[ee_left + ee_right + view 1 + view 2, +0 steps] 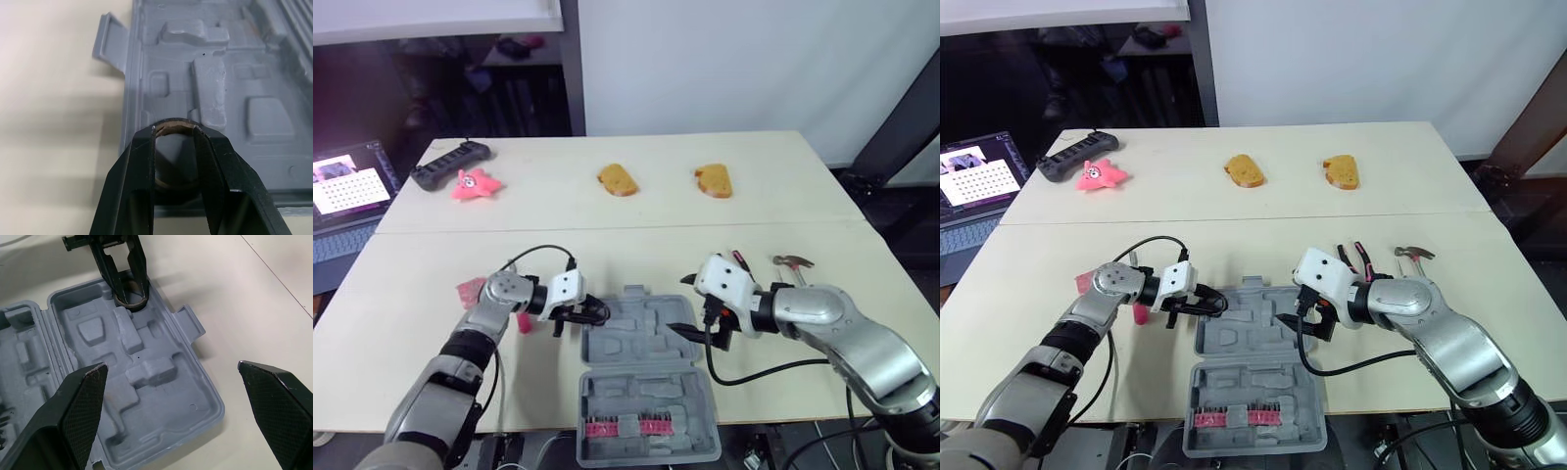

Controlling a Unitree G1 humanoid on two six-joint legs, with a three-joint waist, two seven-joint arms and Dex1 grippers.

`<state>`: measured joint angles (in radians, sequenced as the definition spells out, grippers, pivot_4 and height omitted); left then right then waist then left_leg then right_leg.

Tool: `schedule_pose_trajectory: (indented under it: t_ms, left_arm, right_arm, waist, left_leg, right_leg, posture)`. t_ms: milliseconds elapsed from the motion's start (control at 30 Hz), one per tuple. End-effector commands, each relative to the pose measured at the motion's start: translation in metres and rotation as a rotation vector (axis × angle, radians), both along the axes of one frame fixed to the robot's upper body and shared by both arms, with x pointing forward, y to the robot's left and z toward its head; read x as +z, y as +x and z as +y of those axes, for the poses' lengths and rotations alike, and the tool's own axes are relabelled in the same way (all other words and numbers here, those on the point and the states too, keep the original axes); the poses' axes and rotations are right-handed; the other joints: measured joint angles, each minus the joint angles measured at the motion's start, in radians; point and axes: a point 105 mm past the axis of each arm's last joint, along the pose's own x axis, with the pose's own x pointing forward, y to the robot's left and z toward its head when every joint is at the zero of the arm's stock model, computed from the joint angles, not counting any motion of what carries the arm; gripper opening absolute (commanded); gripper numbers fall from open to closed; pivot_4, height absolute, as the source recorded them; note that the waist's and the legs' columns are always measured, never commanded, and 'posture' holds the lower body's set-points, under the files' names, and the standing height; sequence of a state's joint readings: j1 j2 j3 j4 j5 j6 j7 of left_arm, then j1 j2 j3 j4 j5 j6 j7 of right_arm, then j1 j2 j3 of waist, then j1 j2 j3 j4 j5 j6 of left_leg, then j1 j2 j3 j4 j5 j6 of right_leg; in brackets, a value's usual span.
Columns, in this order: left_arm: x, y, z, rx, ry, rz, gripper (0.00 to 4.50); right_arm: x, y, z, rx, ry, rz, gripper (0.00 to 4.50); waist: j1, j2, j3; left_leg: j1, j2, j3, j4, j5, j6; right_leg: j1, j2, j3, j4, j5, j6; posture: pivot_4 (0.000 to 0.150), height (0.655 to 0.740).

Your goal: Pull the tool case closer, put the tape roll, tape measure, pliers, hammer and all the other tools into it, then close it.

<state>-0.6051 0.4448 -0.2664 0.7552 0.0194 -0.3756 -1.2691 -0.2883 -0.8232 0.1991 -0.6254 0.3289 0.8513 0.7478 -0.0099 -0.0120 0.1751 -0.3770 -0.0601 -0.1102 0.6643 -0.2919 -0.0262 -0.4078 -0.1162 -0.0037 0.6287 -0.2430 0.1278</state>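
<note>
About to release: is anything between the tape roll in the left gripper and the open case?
Nothing visible. The tape roll in the left gripper is over bare recesses at the tool case edge; the right gripper is apart, across the case.

Tool case hemmed on both sides
Left gripper (595, 315) with tape roll (132, 303) blocks the tool case's (641, 377) 10 o'clock corner, right gripper (685, 305) its 3 o'clock side; bench (636, 255) at 12 o'clock is open.

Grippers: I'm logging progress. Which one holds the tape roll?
The left gripper, shut on the tape roll over the tool case; the right gripper is wide open and empty.
</note>
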Motion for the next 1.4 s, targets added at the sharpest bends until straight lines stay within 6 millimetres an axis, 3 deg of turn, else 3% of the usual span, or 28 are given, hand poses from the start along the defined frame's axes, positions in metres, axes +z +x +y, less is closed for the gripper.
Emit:
schedule_pose_trajectory:
  t_ms: [33,267,567,700,800,900,1067,1167,1300,1333,1400]
  left_arm:
    - [-0.019,-0.005,0.009,0.011,0.078,0.033,1.27]
    - [-0.01,0.0,0.008,0.016,0.051,0.021,1.27]
    - [0.03,-0.002,0.017,-0.013,-0.003,0.009,1.27]
    - [0.061,-0.005,0.025,0.034,-0.09,0.015,1.27]
    - [0.079,-0.012,0.054,0.132,-0.102,0.026,1.27]
    - [0.08,-0.017,0.099,0.29,-0.064,0.058,1.27]
    - [0.065,-0.034,0.211,0.681,0.058,0.078,1.27]
    - [0.054,-0.051,0.257,0.843,0.096,0.096,2.09]
    - [0.045,-0.067,0.282,0.903,0.169,0.107,4.12]
    - [0.044,-0.07,0.286,0.913,0.179,0.105,4.43]
    - [0.043,-0.072,0.288,0.92,0.171,0.101,4.43]
  right_arm:
    - [0.012,-0.001,0.001,0.006,0.013,-0.049,4.5]
    - [0.014,0.0,-0.001,-0.002,0.016,-0.051,4.5]
    - [0.022,-0.001,-0.016,-0.043,0.049,-0.074,4.5]
    - [0.026,-0.002,-0.033,-0.1,0.063,-0.092,4.5]
    - [0.024,-0.013,-0.058,-0.168,0.054,-0.094,4.5]
    - [0.019,-0.031,-0.082,-0.227,0.042,-0.079,4.5]
    - [0.007,-0.063,-0.131,-0.403,0.067,-0.069,4.5]
    - [0.008,-0.077,-0.161,-0.486,0.063,-0.091,4.5]
    - [0.005,-0.088,-0.185,-0.531,0.018,-0.08,4.5]
    - [0.006,-0.089,-0.19,-0.538,0.015,-0.08,4.5]
    - [0.006,-0.09,-0.195,-0.54,0.016,-0.082,4.5]
  waist:
    - [-0.001,0.0,0.0]
    - [-0.001,0.0,0.0]
    - [-0.002,0.0,0.0]
    - [0.0,0.0,0.0]
    - [-0.001,0.0,0.001]
    - [-0.004,0.001,0.001]
    - [-0.003,0.001,0.001]
    - [0.0,0.001,0.001]
    - [0.004,0.001,0.001]
    - [0.005,0.001,0.001]
    - [0.004,0.001,0.001]
  left_leg:
    - [0.001,0.0,0.0,0.0,0.0,0.0]
    - [0.002,0.0,0.0,0.0,0.0,0.0]
    - [0.0,0.0,0.0,0.0,0.0,0.0]
    - [0.0,0.001,0.0,0.0,0.0,0.0]
    - [0.0,0.001,0.0,0.0,0.0,0.0]
    - [0.0,0.002,0.0,-0.002,0.0,0.001]
    - [0.003,0.003,0.002,-0.003,-0.001,0.001]
    - [0.003,0.003,0.002,-0.003,-0.001,0.001]
    - [0.003,0.003,0.002,-0.003,-0.001,0.001]
    - [0.003,0.003,0.002,-0.003,-0.001,0.001]
    - [0.003,0.004,0.002,-0.003,-0.001,0.001]
  right_leg:
    - [0.001,0.0,0.0,0.0,0.0,0.0]
    - [0.001,0.0,0.0,0.0,0.0,0.0]
    - [0.0,0.0,0.0,0.0,0.0,0.0]
    - [0.0,0.0,0.0,0.0,0.0,0.0]
    - [0.0,0.0,0.0,0.0,0.0,0.0]
    - [-0.001,0.0,0.001,0.0,0.0,0.0]
    - [0.0,0.002,0.001,0.0,0.0,0.0]
    - [0.001,0.001,0.002,-0.001,0.0,0.0]
    - [0.002,-0.002,0.001,-0.002,-0.001,0.0]
    - [0.002,-0.002,0.001,-0.001,-0.001,0.0]
    - [0.002,-0.001,0.001,-0.001,-0.001,0.0]
  posture:
    - [0.15,0.74]
    - [0.15,0.74]
    - [0.15,0.74]
    - [0.15,0.74]
    - [0.15,0.74]
    - [0.15,0.74]
    - [0.15,0.74]
    - [0.15,0.74]
    - [0.15,0.74]
    - [0.15,0.74]
    - [0.15,0.74]
